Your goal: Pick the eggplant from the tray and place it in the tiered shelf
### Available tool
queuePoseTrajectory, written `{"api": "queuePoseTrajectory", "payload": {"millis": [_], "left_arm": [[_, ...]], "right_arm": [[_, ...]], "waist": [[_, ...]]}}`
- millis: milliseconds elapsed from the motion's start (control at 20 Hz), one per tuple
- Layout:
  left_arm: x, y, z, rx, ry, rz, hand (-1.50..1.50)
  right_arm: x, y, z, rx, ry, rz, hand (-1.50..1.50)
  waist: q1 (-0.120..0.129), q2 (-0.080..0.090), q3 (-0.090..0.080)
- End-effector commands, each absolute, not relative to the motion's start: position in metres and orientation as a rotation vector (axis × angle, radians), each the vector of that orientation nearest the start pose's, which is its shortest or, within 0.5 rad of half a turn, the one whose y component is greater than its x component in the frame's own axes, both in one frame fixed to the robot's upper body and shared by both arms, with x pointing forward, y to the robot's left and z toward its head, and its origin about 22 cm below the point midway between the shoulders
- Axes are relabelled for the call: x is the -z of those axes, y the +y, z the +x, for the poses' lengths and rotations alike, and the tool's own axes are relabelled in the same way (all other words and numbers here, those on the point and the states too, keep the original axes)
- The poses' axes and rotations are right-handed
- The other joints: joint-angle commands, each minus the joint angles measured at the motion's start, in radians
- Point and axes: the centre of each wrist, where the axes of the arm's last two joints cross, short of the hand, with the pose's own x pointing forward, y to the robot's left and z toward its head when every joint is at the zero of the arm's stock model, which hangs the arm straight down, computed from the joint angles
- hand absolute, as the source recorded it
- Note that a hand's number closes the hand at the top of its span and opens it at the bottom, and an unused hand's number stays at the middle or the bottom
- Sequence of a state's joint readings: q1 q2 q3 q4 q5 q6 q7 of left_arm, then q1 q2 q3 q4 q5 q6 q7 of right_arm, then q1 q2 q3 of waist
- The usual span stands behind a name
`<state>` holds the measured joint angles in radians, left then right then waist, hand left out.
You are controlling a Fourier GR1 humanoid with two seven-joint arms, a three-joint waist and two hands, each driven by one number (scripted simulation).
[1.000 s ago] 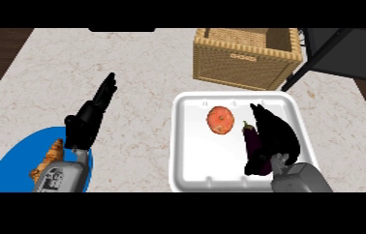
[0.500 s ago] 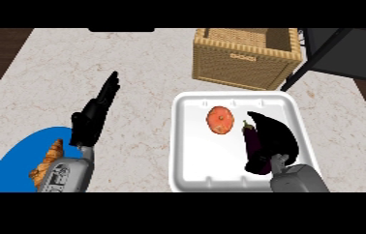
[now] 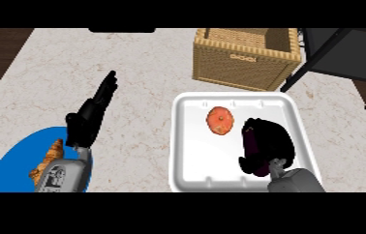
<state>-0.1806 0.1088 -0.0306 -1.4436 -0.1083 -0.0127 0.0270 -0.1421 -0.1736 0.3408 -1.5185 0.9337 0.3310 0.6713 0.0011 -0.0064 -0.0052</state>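
R hand [image 3: 268, 140] now curled lower over eggplant [image 3: 251, 140], long axis up-down in tray [image 3: 191, 146], L hand [image 3: 91, 116] open.

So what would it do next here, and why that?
Probably close the right hand fully round the eggplant and lift. The hand already lies over it, fingers curling down, yet the eggplant rests in the white tray, and the wicker basket waits beyond it.

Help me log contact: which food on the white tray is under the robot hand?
The dark purple eggplant, covered by the right robot hand; the orange round slice lies apart.
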Motion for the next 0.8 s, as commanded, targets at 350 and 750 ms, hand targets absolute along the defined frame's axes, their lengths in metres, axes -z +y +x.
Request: {"api": "queuePoseTrajectory", "payload": {"millis": [350, 750], "left_arm": [[-0.014, 0.229, 0.275, 0.275, -1.564, 0.115, 0.0], [-0.011, 0.218, 0.283, 0.254, -1.569, 0.107, 0.0]], "right_arm": [[-0.031, -0.138, 0.284, -0.816, -0.95, -0.856, 1.5], [-0.082, -0.121, 0.27, -0.462, -1.287, -0.761, 1.5]], "waist": [[0.001, 0.006, 0.005], [0.0, 0.004, 0.006]]}}
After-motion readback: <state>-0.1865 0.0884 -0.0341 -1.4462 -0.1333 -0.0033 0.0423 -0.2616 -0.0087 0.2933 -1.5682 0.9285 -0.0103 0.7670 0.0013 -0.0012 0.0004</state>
